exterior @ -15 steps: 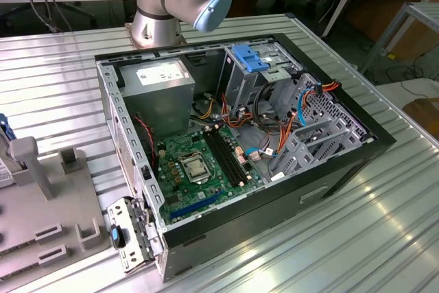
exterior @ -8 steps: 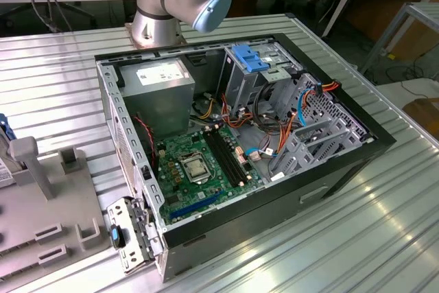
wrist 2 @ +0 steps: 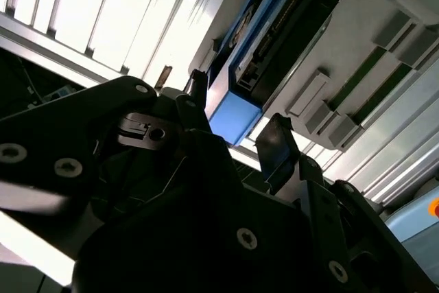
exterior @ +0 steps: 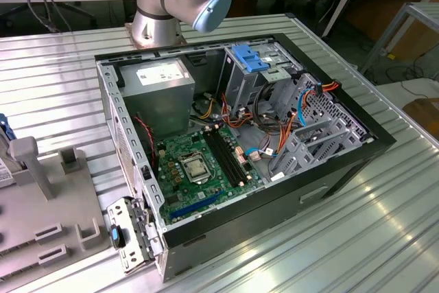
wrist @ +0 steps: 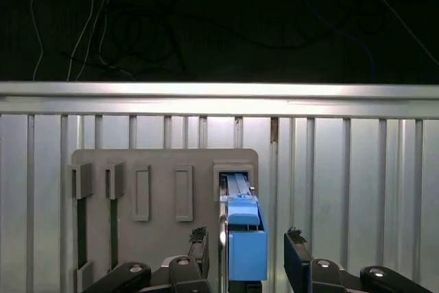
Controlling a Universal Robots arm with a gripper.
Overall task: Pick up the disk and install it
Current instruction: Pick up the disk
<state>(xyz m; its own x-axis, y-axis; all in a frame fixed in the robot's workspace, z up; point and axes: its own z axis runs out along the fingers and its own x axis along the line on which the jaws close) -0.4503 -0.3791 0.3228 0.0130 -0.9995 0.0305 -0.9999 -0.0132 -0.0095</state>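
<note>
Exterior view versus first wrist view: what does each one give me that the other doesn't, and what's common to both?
Exterior view: the open computer case with its motherboard, power supply and drive cage, plus the arm's base. First wrist view: the disk standing on edge in a slot, the open hand straddling it, fingers clear of both sides. Both: the grey holder on the ribbed metal table.

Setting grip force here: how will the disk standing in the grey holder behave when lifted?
The disk looks rigid, so it likely won't flex. Its smooth blue plastic edge may slip in the open gripper. Standing on edge in the holder slot, it might bind if tilted.
</note>
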